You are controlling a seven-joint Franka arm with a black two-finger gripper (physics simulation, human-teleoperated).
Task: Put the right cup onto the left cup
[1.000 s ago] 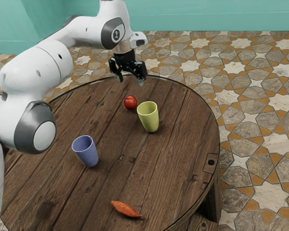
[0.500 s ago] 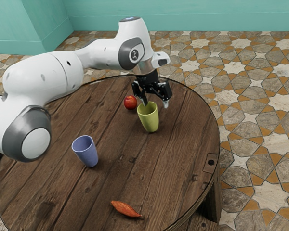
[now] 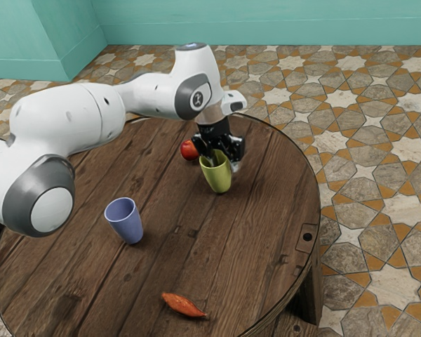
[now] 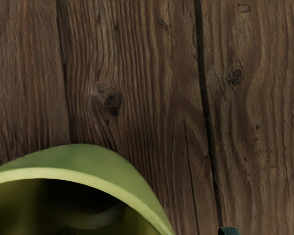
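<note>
wooden desk (image 3: 175, 210), green cup (image 3: 219, 181) upright by the apple (image 3: 189, 150), hand (image 3: 224, 165) open and gripping nothing, fingers straddling the cup's wall, so imo closing off-centre could tilt it and wreck stacking on the blue cup (image 3: 127, 223).

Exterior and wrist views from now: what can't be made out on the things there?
Exterior view: part of the round red fruit, behind the black two-finger gripper.
Exterior view: the inner bottom of the tapered blue cup, behind its near wall.
Wrist view: much of the tapered yellow-green cup, cut off by the lower edge.
</note>
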